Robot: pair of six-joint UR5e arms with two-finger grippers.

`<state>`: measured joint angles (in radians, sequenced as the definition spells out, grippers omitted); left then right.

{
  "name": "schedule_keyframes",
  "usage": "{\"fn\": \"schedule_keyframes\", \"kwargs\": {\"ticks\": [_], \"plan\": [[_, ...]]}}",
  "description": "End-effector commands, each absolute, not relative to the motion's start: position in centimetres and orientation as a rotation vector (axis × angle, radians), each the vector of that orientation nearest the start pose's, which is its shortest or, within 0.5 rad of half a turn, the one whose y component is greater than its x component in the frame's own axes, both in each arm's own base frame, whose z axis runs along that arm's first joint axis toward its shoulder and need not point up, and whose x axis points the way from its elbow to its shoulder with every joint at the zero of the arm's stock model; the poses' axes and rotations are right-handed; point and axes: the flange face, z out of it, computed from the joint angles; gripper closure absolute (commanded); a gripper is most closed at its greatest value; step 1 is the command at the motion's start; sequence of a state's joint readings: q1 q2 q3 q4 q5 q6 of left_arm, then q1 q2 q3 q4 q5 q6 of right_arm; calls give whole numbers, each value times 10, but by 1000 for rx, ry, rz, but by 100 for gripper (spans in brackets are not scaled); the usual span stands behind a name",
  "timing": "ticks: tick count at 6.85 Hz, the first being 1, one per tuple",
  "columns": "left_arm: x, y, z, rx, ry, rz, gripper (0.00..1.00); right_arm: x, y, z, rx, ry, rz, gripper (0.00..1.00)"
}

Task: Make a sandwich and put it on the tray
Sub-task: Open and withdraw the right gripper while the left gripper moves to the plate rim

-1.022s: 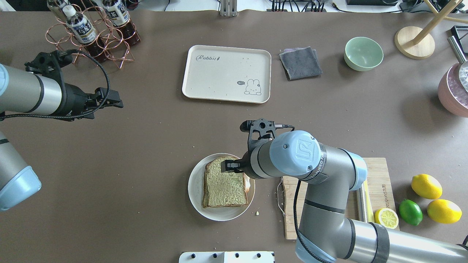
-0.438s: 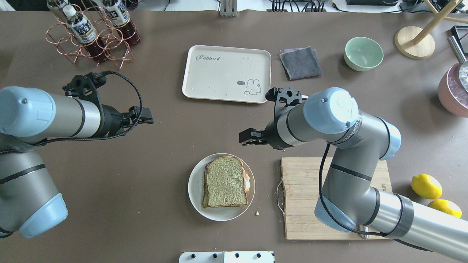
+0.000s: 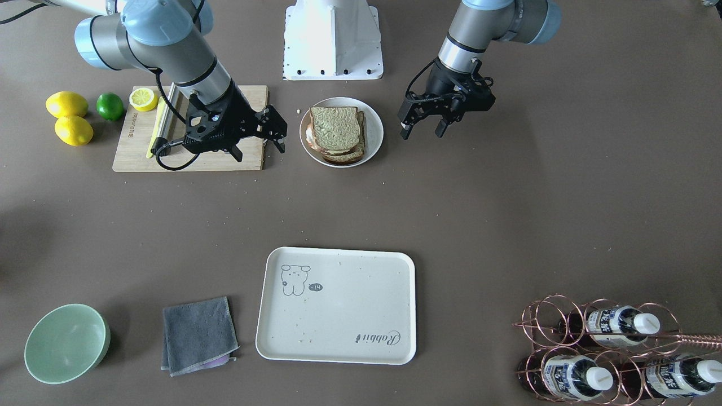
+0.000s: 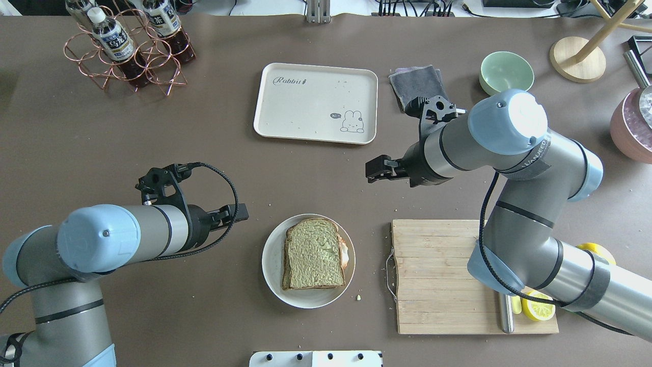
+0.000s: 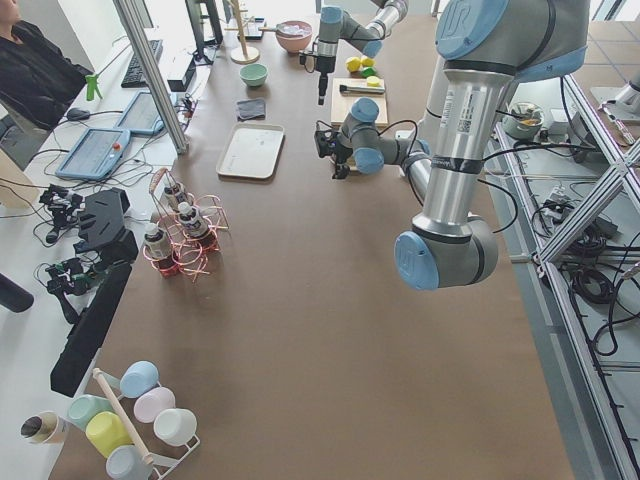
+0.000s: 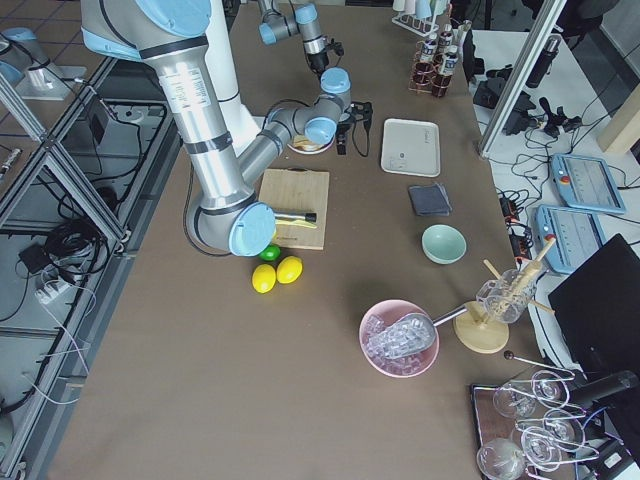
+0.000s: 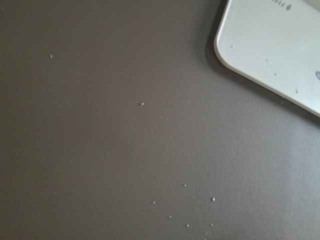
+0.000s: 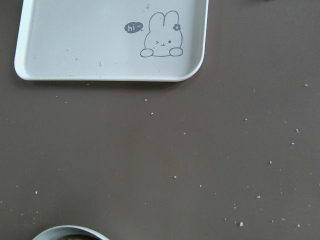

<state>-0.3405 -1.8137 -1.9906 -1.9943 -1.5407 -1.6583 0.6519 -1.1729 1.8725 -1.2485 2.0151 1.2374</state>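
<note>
Between the two grippers: the sandwich (image 4: 313,254), two square slices of tan, dark-crusted bread with a white fried egg (image 4: 346,255) peeking out at one edge, sits stacked on a round white plate (image 4: 270,265). Neither arm touches it.

Right gripper: the black two-finger right gripper (image 4: 369,171) hangs with its jaws parted and nothing between them. A second ago it was down on the top slice; it has since lifted off and pulled away. The plate now lies off its fingertips toward the robot's base, and the tray lies off them the other way.

Left gripper: the left gripper (image 4: 243,211) has swung in from far out on its own side. It hovers just beside the plate's rim, pointing down at the bare table, fingers spread and empty.

Tray: the cream-white rectangular plastic tray (image 4: 305,109), with its bunny drawing and "Rabbit" script, holds only crumbs. It lies well apart from the plate, out ahead of both grippers and nearer the right one.

What the change means: the building looks finished and the top slice has been let go. The arms appear to be trading places for the carry to the tray. A loose stack could slide apart if gripped from one side only.
</note>
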Motion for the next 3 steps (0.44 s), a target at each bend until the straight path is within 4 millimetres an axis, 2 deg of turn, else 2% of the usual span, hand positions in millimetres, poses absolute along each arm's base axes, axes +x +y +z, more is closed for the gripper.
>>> {"fn": "schedule_keyframes", "kwargs": {"ticks": [1,2,3], "plan": [[510,-270,286,163,1090,-395,5,-384,-453,283,122,-1060,44,1],[525,-274,282,184,1088,-410,12,-382,-454,290,126,-1049,52,1],[532,-271,286,174,1081,-413,19,-381,-454,293,124,-1042,61,1]]}}
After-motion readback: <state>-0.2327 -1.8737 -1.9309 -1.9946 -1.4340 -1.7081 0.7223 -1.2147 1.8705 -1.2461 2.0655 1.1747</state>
